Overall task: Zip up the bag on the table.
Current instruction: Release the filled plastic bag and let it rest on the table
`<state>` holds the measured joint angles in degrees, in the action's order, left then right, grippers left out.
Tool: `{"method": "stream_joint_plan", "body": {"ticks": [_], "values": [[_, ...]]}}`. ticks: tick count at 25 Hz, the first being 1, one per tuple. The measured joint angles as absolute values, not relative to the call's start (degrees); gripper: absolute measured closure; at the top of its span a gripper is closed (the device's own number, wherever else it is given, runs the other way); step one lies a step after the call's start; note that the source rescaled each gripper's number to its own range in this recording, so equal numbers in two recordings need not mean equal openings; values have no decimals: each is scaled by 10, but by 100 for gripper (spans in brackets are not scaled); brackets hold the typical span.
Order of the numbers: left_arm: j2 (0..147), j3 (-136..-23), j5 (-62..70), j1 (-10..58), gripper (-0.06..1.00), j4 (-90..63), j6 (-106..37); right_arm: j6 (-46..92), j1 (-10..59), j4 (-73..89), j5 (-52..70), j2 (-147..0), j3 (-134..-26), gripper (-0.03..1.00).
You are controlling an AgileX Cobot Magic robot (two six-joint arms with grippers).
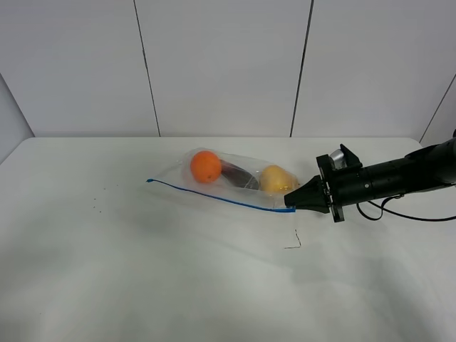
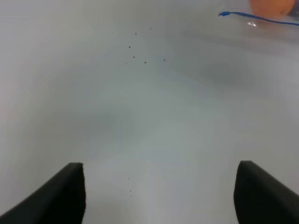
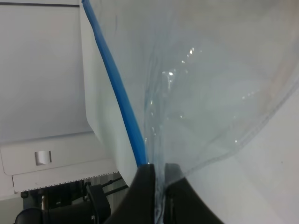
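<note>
We find the bag point(image 1: 235, 182) lying flat on the white surface point(image 1: 107, 271), a little toward 12 o'clock from the surface's middle in the high view. An orange point(image 1: 206, 166), a dark eggplant point(image 1: 239, 173) and a yellow pear point(image 1: 274, 178) are visible through the film. Its blue zip strip point(image 1: 214, 196) runs along the 6 o'clock edge, from the bag's 9 o'clock tip to its 4 o'clock corner. The right pincer point(image 1: 291, 203) reaches in from 3 o'clock and is clenched on that corner. Its wrist view confirms the fingers pinched on the film just beside the strip's end, with plastic gathered between them. The left pincer point(image 2: 159, 186) is outside the high view. Its own camera shows it released, fingers spread wide with nothing between them, above bare surface and well apart from the strip's 9 o'clock tip. We cannot tell from any view whether the strip is pressed shut along any part of its length. Our assessment is that one end of the bag is anchored, which is the preparatory step. The closing pass along the strip appears not yet begun, and the left pincer must first reach the strip.
</note>
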<state>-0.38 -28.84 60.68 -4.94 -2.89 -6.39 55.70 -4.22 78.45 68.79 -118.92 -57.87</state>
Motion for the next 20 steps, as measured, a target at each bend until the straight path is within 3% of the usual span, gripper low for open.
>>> {"method": "stream_joint_plan", "body": {"ticks": [20], "values": [[-4,-287,607,-49,6,-29,-64,557,-42,785,688,-1189,-579,97]]}}
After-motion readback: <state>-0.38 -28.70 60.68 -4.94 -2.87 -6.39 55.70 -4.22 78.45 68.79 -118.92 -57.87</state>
